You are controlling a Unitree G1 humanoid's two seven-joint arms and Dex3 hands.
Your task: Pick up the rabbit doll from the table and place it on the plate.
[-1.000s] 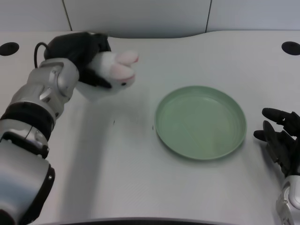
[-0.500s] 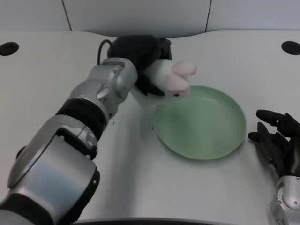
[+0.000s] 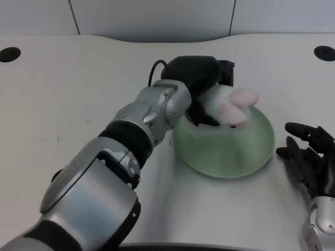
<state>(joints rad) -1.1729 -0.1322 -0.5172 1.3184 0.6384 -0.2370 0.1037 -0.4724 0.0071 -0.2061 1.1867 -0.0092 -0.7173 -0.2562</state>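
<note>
My left hand [image 3: 201, 78] grips the white rabbit doll [image 3: 226, 107], whose pink ears point right. The hand and doll hang over the upper middle of the green plate [image 3: 230, 151], and the doll seems a little above the plate's surface. The silver left forearm stretches across the table from the lower left and covers the plate's left rim. Black fingers hold the doll from behind, leaving much of it in view.
My right hand [image 3: 309, 157] rests idle at the table's right edge, just beside the plate. Two dark round holes [image 3: 10, 54] [image 3: 324, 53] sit at the far corners of the white table. A grey wall runs behind the table.
The left arm has carried the doll rightward from the table's far left to above the plate. The right hand has hardly moved.
</note>
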